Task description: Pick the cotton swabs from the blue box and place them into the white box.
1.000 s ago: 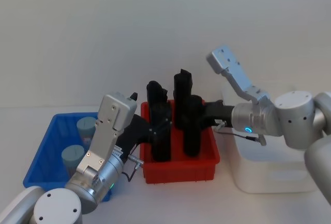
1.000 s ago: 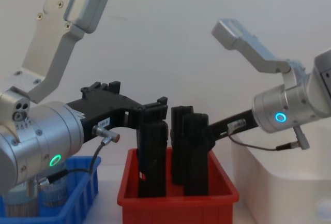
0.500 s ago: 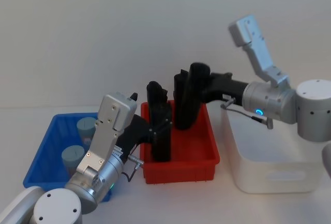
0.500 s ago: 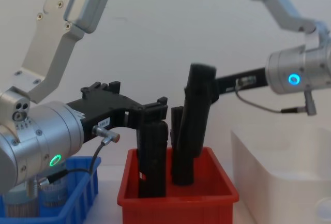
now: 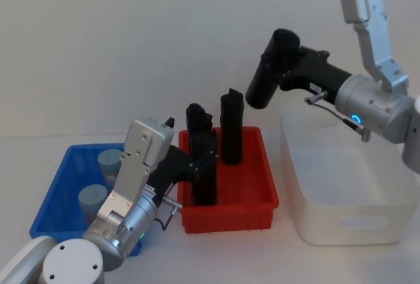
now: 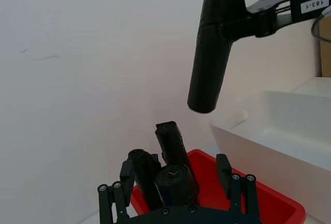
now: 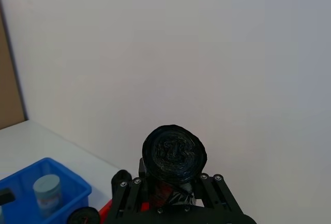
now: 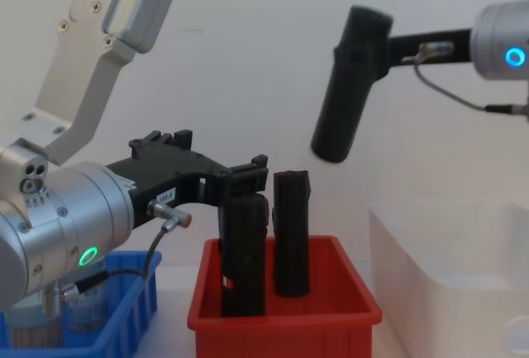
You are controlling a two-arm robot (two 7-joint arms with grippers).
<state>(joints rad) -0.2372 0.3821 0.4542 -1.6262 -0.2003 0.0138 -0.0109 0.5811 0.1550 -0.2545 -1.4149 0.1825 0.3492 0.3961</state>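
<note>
You'll see the blue box (image 5: 71,163) bright blue on the left, its cotton swabs (image 5: 109,161) lidded pale grey-blue. The red bin (image 5: 230,213) holds matte black blocks (image 5: 230,126), and the white box (image 5: 348,222) on the right is plain white.

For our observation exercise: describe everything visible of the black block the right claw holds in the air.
The black block is a tall, matte cylinder with a round, crinkled end. It hangs tilted, lower end toward the robot's left, high over the right side of the red bin, near the white box. The right claw is shut on its upper part; nothing else touches it.
</note>
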